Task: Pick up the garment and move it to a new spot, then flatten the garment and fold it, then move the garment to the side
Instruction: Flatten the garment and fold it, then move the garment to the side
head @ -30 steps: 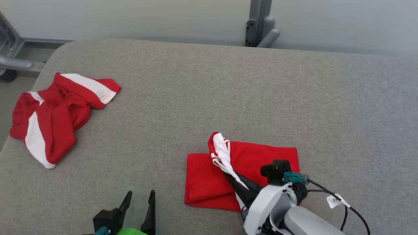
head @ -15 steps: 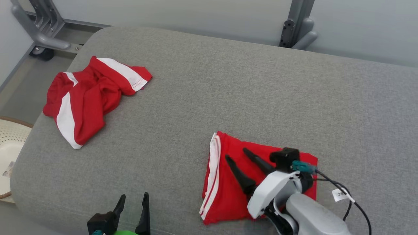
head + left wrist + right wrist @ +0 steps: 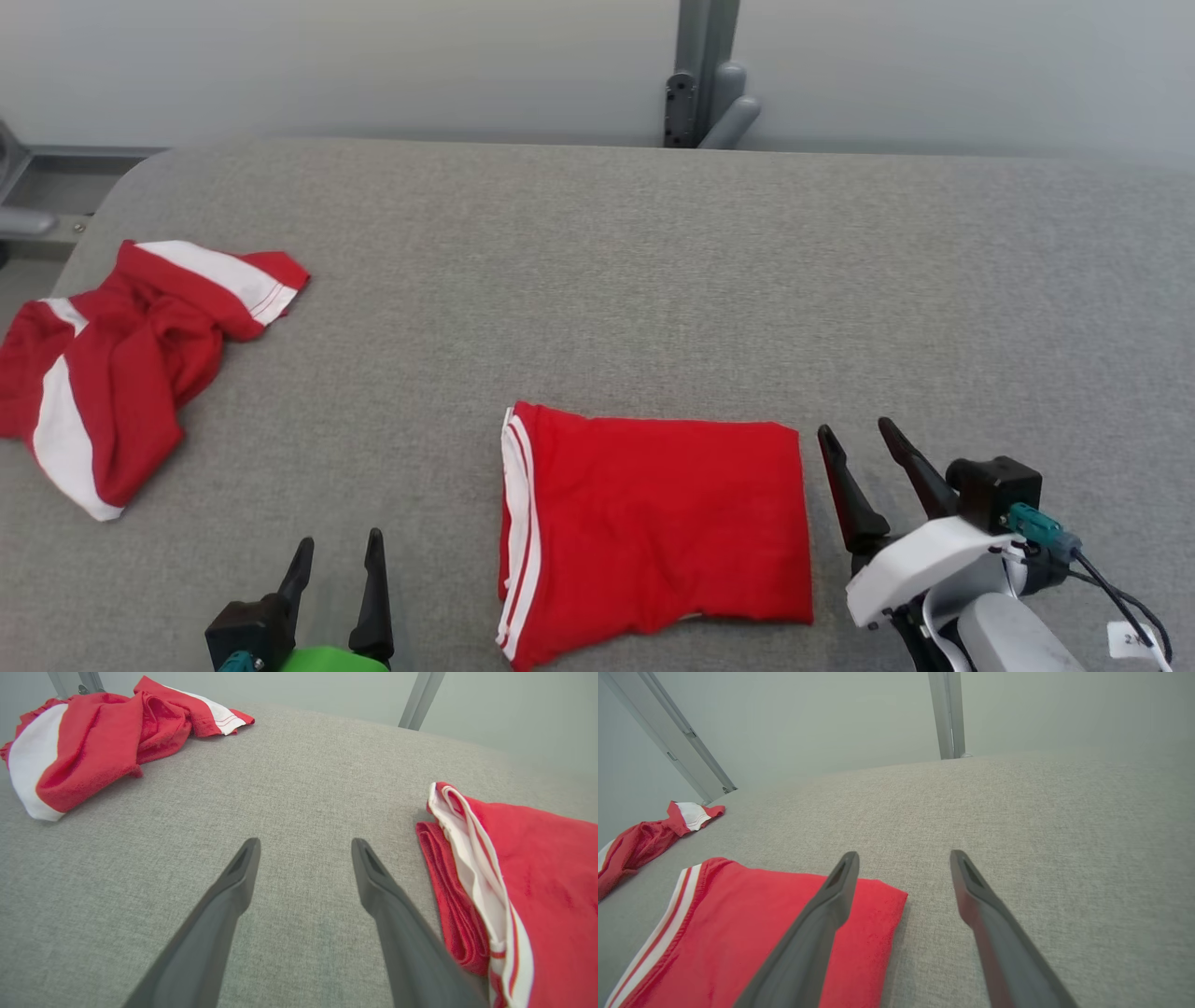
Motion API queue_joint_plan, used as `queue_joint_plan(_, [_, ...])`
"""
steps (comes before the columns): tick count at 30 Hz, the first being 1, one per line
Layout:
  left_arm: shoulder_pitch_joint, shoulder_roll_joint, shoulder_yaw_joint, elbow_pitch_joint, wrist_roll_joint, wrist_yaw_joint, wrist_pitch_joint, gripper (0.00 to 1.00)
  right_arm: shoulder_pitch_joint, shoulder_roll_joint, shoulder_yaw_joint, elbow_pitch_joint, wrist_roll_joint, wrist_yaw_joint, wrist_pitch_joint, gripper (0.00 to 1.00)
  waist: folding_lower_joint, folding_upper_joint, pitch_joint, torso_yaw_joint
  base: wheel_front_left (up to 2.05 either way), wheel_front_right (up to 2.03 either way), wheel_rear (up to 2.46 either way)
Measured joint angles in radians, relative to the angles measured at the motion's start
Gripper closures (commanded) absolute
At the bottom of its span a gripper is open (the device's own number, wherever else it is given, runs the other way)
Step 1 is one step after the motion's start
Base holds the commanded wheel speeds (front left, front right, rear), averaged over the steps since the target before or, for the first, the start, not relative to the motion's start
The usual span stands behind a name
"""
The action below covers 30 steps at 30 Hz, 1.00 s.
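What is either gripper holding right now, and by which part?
Nothing is held. The right gripper stands just right of the folded garment, jaws open and empty. The left gripper, jaws open too, hovers over the grey surface.

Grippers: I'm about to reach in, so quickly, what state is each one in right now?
Left gripper: open, holding nothing.
Right gripper: open, holding nothing, beside the folded red garment with white stripes.
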<state>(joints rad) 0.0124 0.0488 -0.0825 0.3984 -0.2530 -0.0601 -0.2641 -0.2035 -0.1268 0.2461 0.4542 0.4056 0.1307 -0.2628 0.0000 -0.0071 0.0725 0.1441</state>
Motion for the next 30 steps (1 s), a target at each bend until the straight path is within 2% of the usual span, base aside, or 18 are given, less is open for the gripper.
queue_joint_plan(7, [0.019,0.0,0.045,-0.011,0.002,0.007,0.0,0.0,0.093,0.026,-0.128,-0.075,-0.109,0.0,0.0,0.0,0.0,0.0,-0.025,-0.087,0.0,0.0,0.0])
queue_joint_plan(15, [0.03,0.0,0.077,-0.015,0.008,0.006,0.0,0.0,0.144,0.053,-0.178,-0.105,-0.147,0.0,0.0,0.0,0.0,0.0,-0.058,-0.159,0.0,0.0,0.0])
queue_joint_plan(30, [0.058,0.0,0.087,-0.029,0.016,-0.002,0.0,0.0,0.184,0.074,-0.191,-0.131,-0.178,0.0,0.0,0.0,0.0,0.0,-0.091,-0.192,0.0,0.0,0.0])
